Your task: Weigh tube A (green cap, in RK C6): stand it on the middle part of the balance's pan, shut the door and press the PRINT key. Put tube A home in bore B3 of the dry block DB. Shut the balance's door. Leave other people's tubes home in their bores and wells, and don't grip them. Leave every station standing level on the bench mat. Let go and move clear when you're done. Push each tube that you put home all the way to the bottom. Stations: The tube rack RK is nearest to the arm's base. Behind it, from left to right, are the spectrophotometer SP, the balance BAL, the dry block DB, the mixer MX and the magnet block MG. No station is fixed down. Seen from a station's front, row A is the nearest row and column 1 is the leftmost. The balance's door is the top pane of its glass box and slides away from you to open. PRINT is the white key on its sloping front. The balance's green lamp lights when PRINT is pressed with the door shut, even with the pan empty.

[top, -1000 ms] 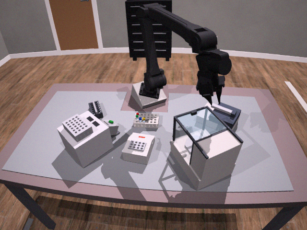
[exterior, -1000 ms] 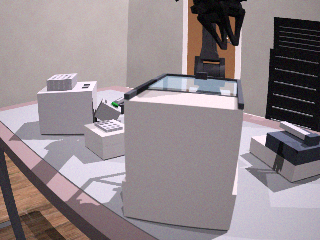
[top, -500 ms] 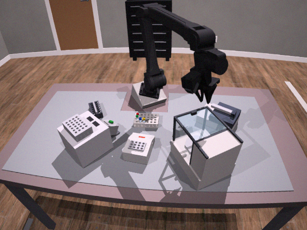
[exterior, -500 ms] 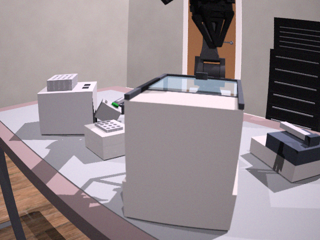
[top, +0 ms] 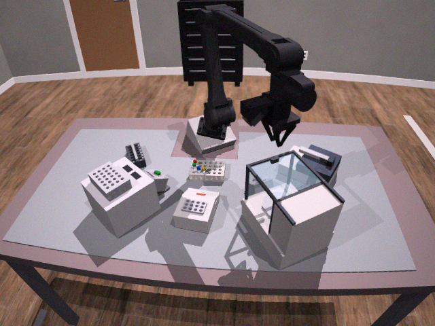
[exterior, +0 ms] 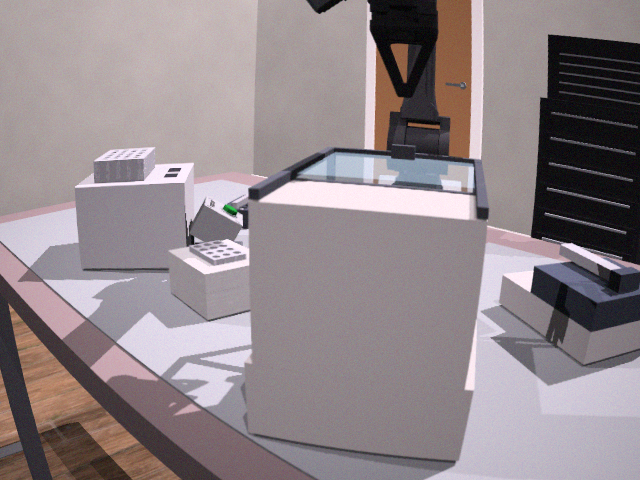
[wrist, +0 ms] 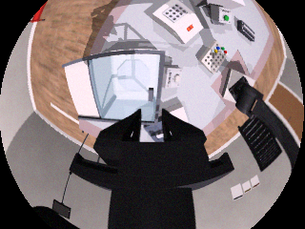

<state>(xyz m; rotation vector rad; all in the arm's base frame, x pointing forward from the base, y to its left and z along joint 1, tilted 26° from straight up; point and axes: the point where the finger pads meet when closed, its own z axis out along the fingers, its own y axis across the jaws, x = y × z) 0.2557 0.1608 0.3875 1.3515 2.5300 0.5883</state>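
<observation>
While the single gripper (top: 279, 143) (exterior: 405, 95) (wrist: 152, 112) hangs above the bench, its two fingers stand a little apart with nothing between them, a fairly narrow opening. Tube A (top: 194, 164) (wrist: 223, 49) is in the one tube rack (top: 220, 178) (wrist: 208, 62), at its right end as the arm faces it. Four brightly coloured caps show there, one each of green, red (top: 194, 161) (wrist: 225, 52), blue (top: 198, 168) and yellow (top: 203, 168); a few paler spots beside them are too small to count as tubes. Tube A shows only as a small, rounded, bright green cap; its body is hidden in the rack, so how deep it sits cannot be told.

Beyond the rack from the arm's base (top: 230, 140) is one dry block (top: 181, 221) (exterior: 209, 289) (wrist: 177, 30), with twelve bores and a red display. Beyond the rack and to its left is one balance (top: 308, 227) (exterior: 361, 310) (wrist: 76, 88), its one glass door (top: 286, 175) (exterior: 361, 167) (wrist: 129, 86) drawn over the top. Left of the rack is one navy and white unit (top: 334, 166) (exterior: 563, 294). Right of the rack are one tall white box (top: 122, 217) (exterior: 129, 227) bearing a perforated block and two dark windows, one grey wedge (top: 160, 182) (exterior: 214, 222) with a green piece on it, and one dark slotted strip (top: 139, 158) (wrist: 245, 31).
</observation>
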